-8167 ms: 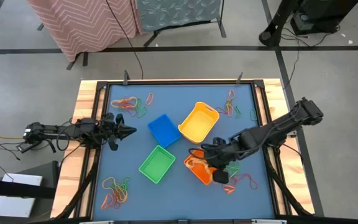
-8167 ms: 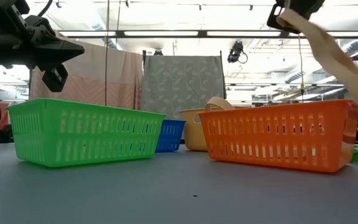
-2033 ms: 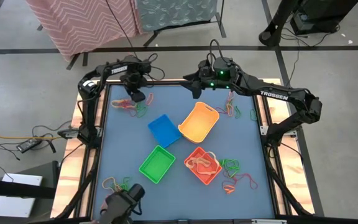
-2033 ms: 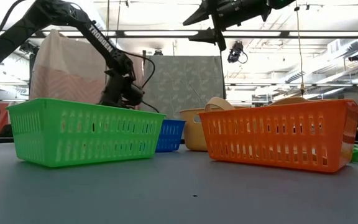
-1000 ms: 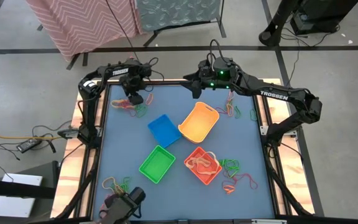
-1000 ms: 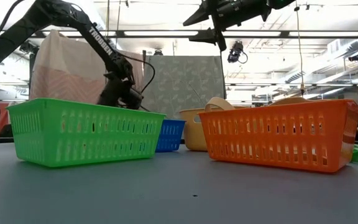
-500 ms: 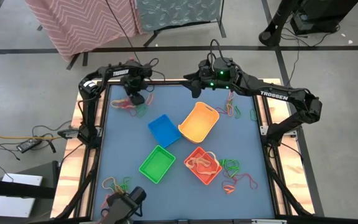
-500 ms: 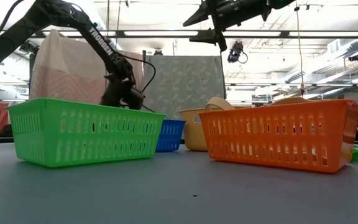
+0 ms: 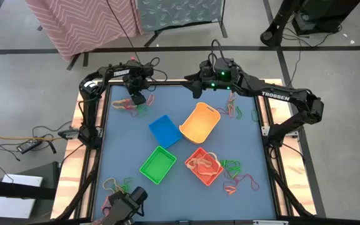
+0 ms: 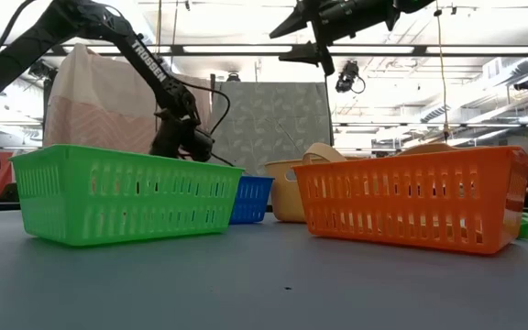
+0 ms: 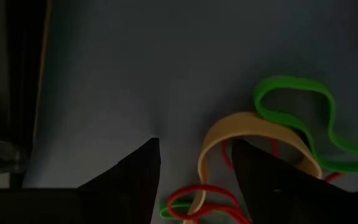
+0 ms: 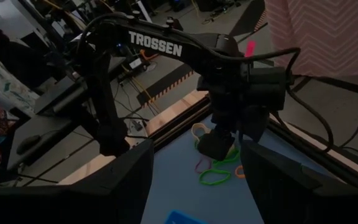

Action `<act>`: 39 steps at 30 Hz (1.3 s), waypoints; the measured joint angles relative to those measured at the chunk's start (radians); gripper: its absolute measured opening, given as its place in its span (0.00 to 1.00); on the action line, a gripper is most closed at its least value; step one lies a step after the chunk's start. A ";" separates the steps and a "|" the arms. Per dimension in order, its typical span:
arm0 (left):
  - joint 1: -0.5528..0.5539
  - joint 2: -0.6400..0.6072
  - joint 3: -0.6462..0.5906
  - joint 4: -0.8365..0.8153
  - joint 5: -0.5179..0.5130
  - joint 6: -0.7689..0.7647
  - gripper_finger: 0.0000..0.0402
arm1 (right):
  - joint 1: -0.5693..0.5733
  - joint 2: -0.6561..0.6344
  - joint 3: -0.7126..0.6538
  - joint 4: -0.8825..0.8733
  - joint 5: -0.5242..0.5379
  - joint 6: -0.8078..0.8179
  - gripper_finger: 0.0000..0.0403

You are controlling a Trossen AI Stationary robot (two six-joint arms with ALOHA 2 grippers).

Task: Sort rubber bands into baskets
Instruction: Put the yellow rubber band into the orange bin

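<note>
Four baskets stand mid-table: blue (image 9: 164, 130), yellow (image 9: 200, 122), green (image 9: 158, 164), and orange (image 9: 204, 166) with tan bands inside. Rubber bands lie in loose piles at the far left (image 9: 129, 106), far right (image 9: 233, 107), near right (image 9: 236, 176) and near left (image 9: 114, 186). My left gripper (image 11: 194, 171) is open, low over the far-left pile; its fingers stand on either side of a tan band (image 11: 229, 127), with red (image 11: 201, 199) and green (image 11: 297, 102) bands beside it. My right gripper (image 9: 194, 87) is open and raised over the table's far edge.
A raised black rim (image 9: 86, 100) frames the blue table top. A dark robot arm reaches in at the near left edge. In the low view the green basket (image 10: 122, 194) hides the left gripper's fingertips. Bare table shows between the baskets and the near edge.
My left gripper has moved toward the table's far side and down over the far-left pile, opening its fingers. The bands and baskets lie as before.
</note>
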 joint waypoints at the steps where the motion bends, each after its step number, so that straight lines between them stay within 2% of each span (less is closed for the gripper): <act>1: 0.000 0.000 0.009 -0.014 0.000 0.000 0.51 | 0.000 0.000 0.000 0.000 0.000 0.000 0.63; 9: 0.000 -0.001 0.094 -0.068 0.000 0.000 0.51 | 0.000 0.000 0.000 0.000 0.001 -0.002 0.63; 19: 0.003 -0.001 0.092 -0.049 0.003 0.018 0.51 | 0.000 0.000 0.000 0.000 0.000 0.018 0.63; 25: 0.003 -0.001 0.044 -0.044 0.027 0.018 0.51 | 0.000 0.000 0.000 0.000 0.000 0.019 0.63; 29: 0.004 -0.001 0.024 -0.015 0.000 0.013 0.50 | 0.000 0.000 0.000 0.000 0.000 0.019 0.63; 39: 0.022 -0.001 0.024 0.018 -0.001 0.011 0.44 | 0.000 0.000 0.000 -0.001 0.000 0.019 0.63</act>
